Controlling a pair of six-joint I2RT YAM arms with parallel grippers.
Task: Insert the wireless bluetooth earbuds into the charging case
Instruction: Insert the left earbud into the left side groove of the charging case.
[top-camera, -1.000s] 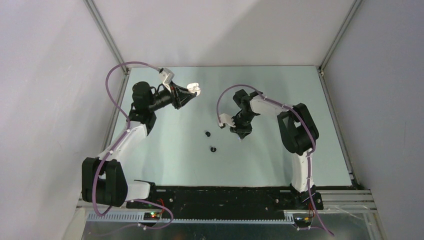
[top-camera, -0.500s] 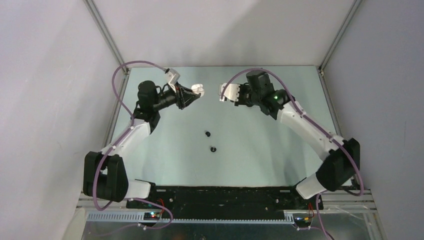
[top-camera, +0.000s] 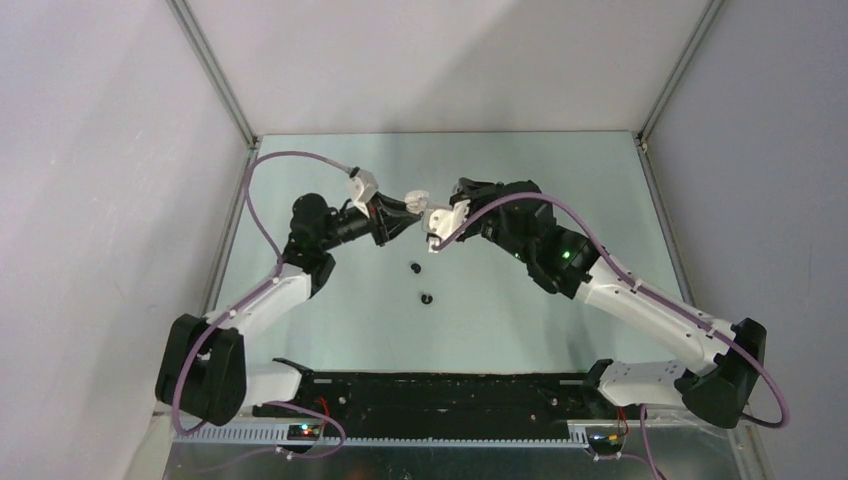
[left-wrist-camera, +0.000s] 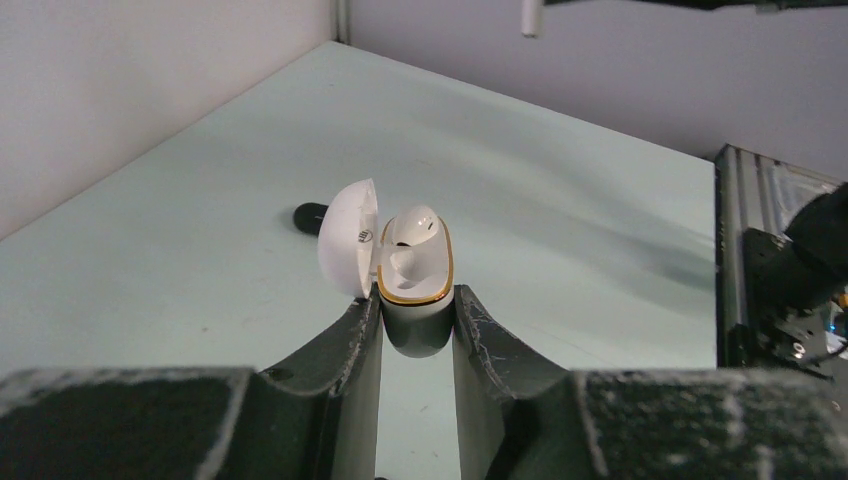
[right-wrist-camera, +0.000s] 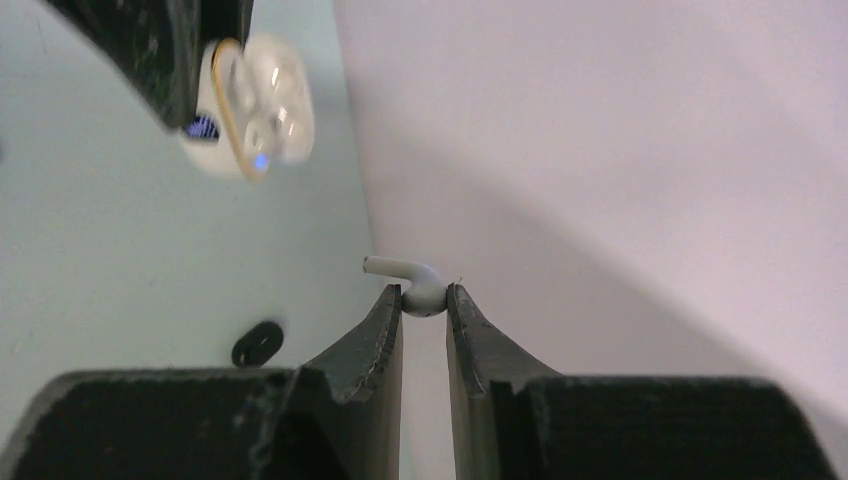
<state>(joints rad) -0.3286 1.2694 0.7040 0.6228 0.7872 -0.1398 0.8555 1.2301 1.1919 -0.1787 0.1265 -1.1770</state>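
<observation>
My left gripper (top-camera: 408, 203) is shut on the base of a white charging case (left-wrist-camera: 415, 290), held above the table with its lid (left-wrist-camera: 350, 238) open to the left. One white earbud (left-wrist-camera: 415, 225) appears seated inside the case. My right gripper (top-camera: 433, 240) is shut on a second white earbud (right-wrist-camera: 420, 290), held by its head with the stem pointing left. It hovers close beside the case (right-wrist-camera: 245, 110). That earbud's stem shows at the top of the left wrist view (left-wrist-camera: 530, 18). Two black earbuds (top-camera: 415, 267) (top-camera: 426, 298) lie on the table below.
The table is pale green (top-camera: 560, 180) with grey walls on three sides and metal rails (top-camera: 665, 220) along its edges. A black case lies just past the white case in the left wrist view (left-wrist-camera: 312, 214) and shows in the right wrist view (right-wrist-camera: 258, 343). The black case is closed.
The right arm swung from low over the table's middle up to the back, then in beside the case. The left gripper carried the open case right and nearer, towards the right gripper.
</observation>
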